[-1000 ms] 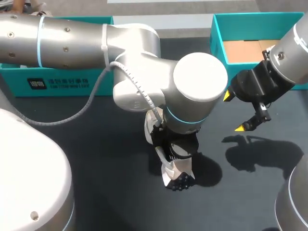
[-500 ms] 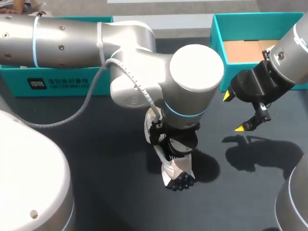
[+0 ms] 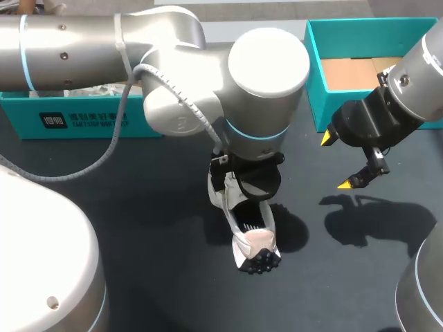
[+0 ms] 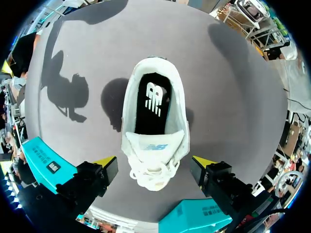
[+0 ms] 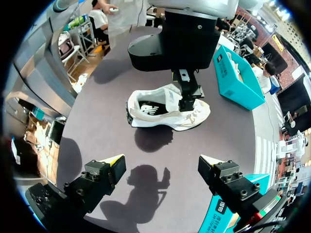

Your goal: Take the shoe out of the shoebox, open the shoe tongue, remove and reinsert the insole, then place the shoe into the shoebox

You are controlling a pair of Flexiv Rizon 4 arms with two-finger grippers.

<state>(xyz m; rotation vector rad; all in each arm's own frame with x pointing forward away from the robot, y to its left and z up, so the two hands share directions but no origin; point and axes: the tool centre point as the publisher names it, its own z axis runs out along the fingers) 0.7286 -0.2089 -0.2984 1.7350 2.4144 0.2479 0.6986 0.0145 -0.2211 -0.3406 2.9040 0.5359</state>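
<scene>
Overhead, left arm (image 3: 266, 69) half-hides shoe (image 3: 255, 242), wrist view reveals insole (image 4: 154, 99) inside, left hand (image 4: 154, 162), right hand (image 5: 160, 160) spread wide

shoe (image 3: 252, 238) — left arm (image 3: 266, 62) above, open table (image 3: 325, 283) around

Bright overhead light for you: a hard dark shadow on the table (image 3: 138, 228) right under your right claw (image 3: 336, 160), another hugging the shoe (image 3: 252, 238).

White fabric low-top shoe (image 4: 154, 160) recorded: black insole (image 4: 151, 104) marked in white, black studded sole (image 3: 261, 261). Dark grey table (image 3: 159, 235) noted beneath the shoe. Teal cardboard shoebox (image 3: 313, 62), apart from the shoe, lined brown. Black left gripper (image 4: 154, 164) and black right gripper (image 5: 160, 161) tipped yellow.
</scene>
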